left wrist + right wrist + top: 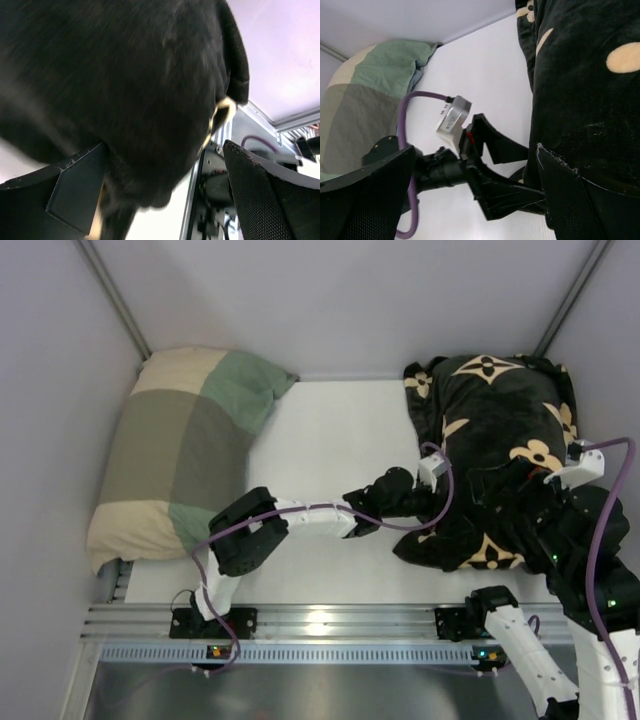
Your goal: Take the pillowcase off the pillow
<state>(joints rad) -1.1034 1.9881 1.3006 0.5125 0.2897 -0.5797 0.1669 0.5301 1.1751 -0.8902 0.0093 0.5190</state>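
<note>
Lying on the white table [330,440], the pillowcase [500,440] sits well to the right of the patchwork pillow [175,450], apart from it, with bare table between the 2. The pillowcase is black with cream flower motifs and bulges full. The pillow inside it is completely covered and cannot be seen.

The left arm reaches away from the patchwork pillow and meets the edge of the pillowcase that faces it. In the left wrist view, the left gripper [165,200] has its 2 fingers [75,190] spread wide. Black fabric bulges into the gap and touches 1 finger, but the jaws are not closed on it.

The right gripper [480,200] is on the side of the pillowcase away from the patchwork pillow and points back toward it. Its fingers [590,200] are also spread wide and grip nothing. Both fingers are held clear above the black fabric. The left gripper shows between them.
</note>
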